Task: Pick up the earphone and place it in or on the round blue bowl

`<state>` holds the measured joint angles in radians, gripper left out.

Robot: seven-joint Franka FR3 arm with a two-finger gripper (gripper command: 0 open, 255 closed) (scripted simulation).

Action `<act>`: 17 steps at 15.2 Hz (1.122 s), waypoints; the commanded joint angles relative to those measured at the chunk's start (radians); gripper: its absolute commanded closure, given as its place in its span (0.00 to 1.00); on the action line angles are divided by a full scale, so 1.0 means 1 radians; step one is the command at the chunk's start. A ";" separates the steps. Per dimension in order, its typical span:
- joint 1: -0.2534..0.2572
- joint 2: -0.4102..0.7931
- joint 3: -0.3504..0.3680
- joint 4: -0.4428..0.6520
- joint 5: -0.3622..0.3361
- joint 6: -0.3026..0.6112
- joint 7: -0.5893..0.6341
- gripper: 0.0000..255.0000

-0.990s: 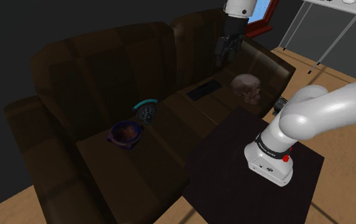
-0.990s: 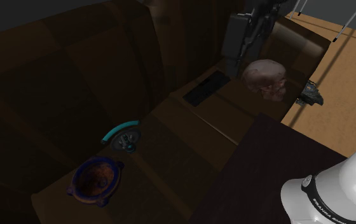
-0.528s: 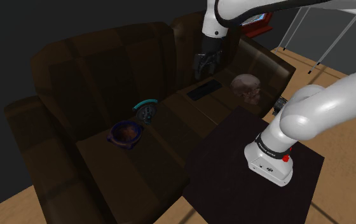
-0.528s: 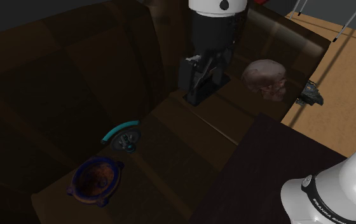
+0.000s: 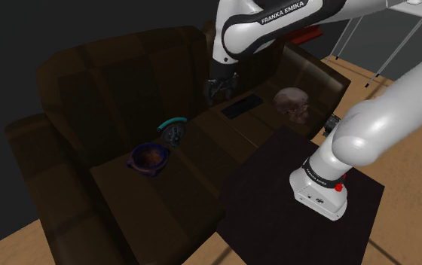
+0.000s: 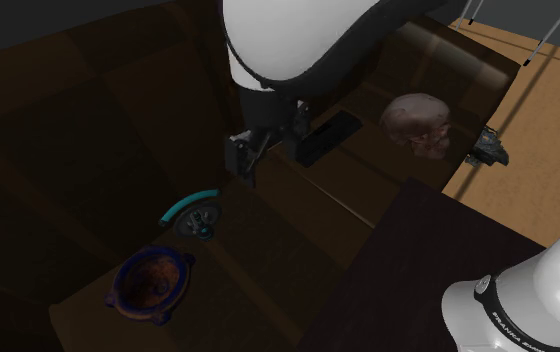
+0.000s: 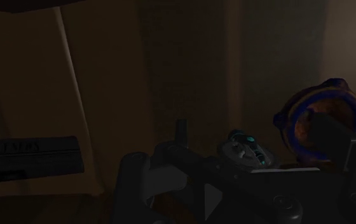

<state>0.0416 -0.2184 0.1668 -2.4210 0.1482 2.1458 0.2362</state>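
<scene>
The earphone [image 5: 173, 129] [image 6: 195, 214] has a teal headband and dark earcups and lies on the brown sofa seat. Just beside it, toward the seat's front, sits the round blue bowl [image 5: 150, 157] [image 6: 151, 283] with a brownish inside. My black gripper [image 5: 218, 89] [image 6: 247, 160] hangs open above the seat with nothing in it. It is between the earphone and a flat black newspaper [image 5: 241, 105] [image 6: 325, 138]. In the wrist view the earphone [image 7: 245, 146] and the bowl [image 7: 320, 121] lie ahead of the gripper, apart from it.
A dark skull [image 5: 292, 104] [image 6: 423, 125] rests on the sofa past the newspaper. A small dark object [image 5: 328, 125] [image 6: 488, 150] lies on the wooden floor by the sofa's end. The sofa's backrest [image 5: 119, 75] rises behind the seat. My stand [image 5: 277, 203] is a dark box.
The arm swung from above the sofa's far end toward the shoulder view's left and came down. The gripper now hangs past the newspaper, nearer the earphone. Earphone and bowl have not moved.
</scene>
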 commanded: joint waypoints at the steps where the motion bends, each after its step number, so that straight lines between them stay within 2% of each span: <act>1: 0.003 0.079 0.019 0.021 -0.013 0.065 0.039 0.00; 9: 0.033 0.399 0.044 0.189 -0.124 0.230 0.213 0.00; 17: 0.110 0.718 -0.002 0.446 -0.234 0.297 0.363 0.00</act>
<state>0.1402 0.4585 0.1724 -2.0103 -0.0743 2.4358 0.5817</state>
